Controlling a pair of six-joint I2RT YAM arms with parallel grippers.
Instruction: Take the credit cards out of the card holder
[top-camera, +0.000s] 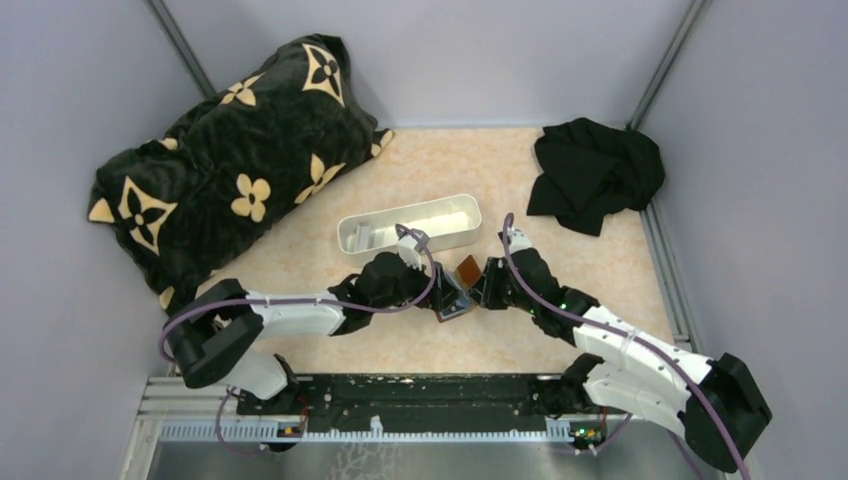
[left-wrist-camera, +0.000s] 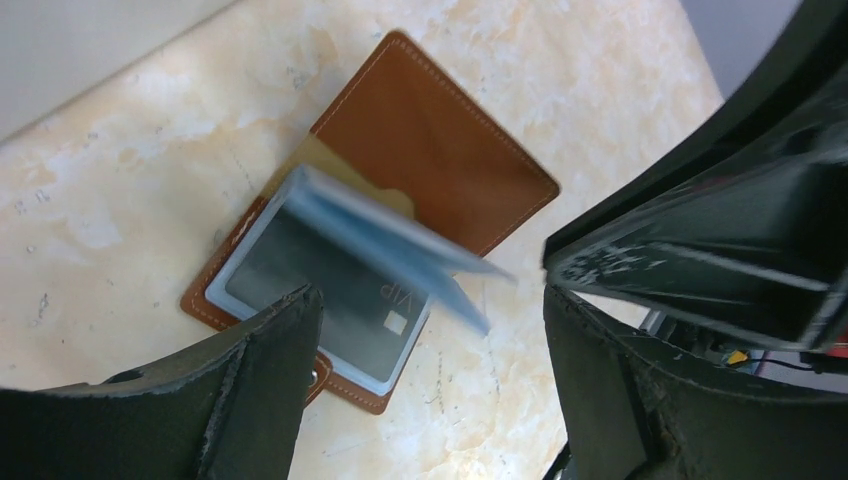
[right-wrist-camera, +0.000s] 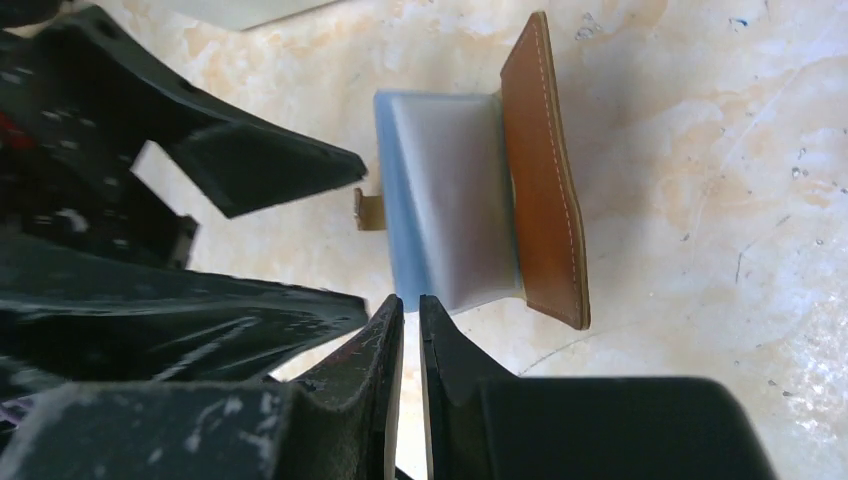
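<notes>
Card holder (left-wrist-camera: 440, 150) is seen open on bench (left-wrist-camera: 100, 200), mid-frame; 1 dark card (left-wrist-camera: 330, 290) is sleeved in its lower half. Left tool (left-wrist-camera: 430, 300) is held wide open above it. Right tool (right-wrist-camera: 410, 305) is nearly closed at the raised pocket leaf (right-wrist-camera: 450, 200) corner; grip can't be told.

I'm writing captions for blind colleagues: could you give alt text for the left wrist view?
A brown leather card holder lies open on a pale marbled table, one blue-grey sleeve flipped up and blurred above a dark card marked VIP in a clear pocket. The open left gripper frames it in the foreground, holding nothing.
</notes>
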